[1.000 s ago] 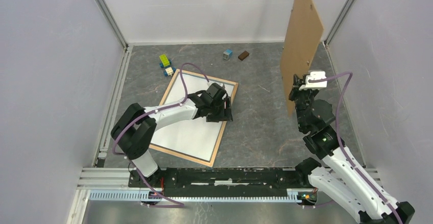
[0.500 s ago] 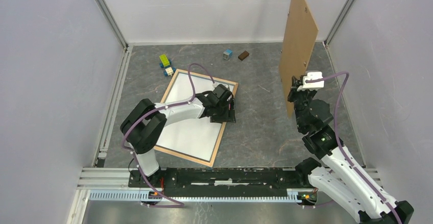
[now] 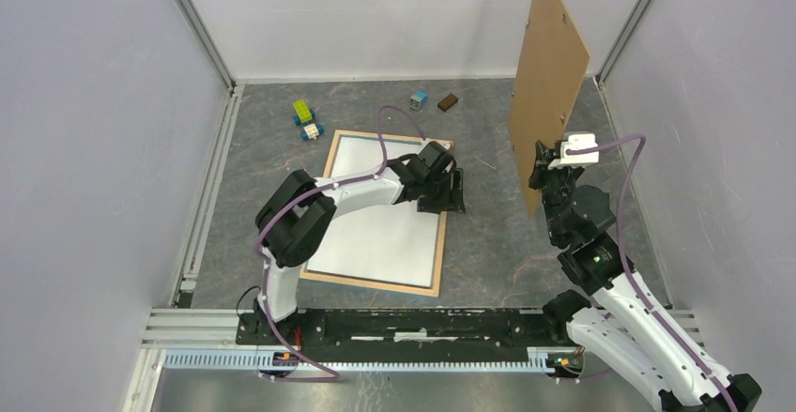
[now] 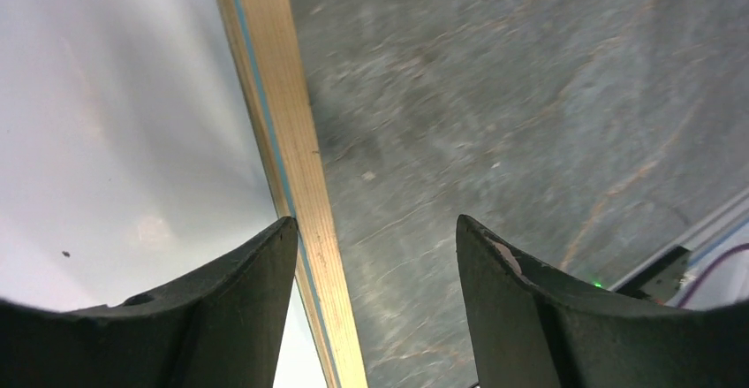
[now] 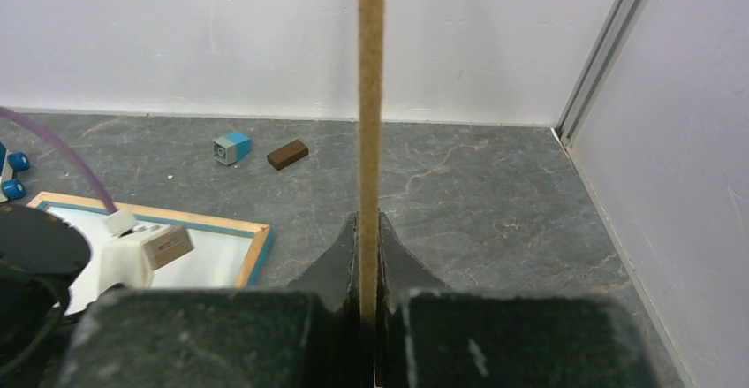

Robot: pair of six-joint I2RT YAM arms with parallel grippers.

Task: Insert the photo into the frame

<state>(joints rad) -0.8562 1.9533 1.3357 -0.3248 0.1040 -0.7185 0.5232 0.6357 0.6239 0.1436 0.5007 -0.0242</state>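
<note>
Counting what sits on the grey table [image 3: 497, 243] gives one frame [image 3: 371, 283], one photo [image 3: 375, 234] and four small pieces near the far wall: a green toy [image 3: 301, 110], a blue-wheeled toy [image 3: 309, 131], a blue-and-grey block [image 3: 418, 99] and a brown block [image 3: 448, 102]. The frame lies flat left of the table's centre, its light wood side up, and a thin blue line shows along its inner edge in the left wrist view. The photo lies inside the frame with its plain white back up, filling the opening; no print can be seen. The left gripper [image 3: 449, 191] hangs low over the frame's far right edge with its fingers [image 4: 238, 300] spread wide: one is above the photo's margin beside the wooden strip, the other above bare table. Whether either touches anything cannot be told. The right gripper [image 5: 369, 220] is pressed together on the near side edge of a brown board, pinching it and holding it upright, lifted off the table on the right side, well apart from the frame.
</note>
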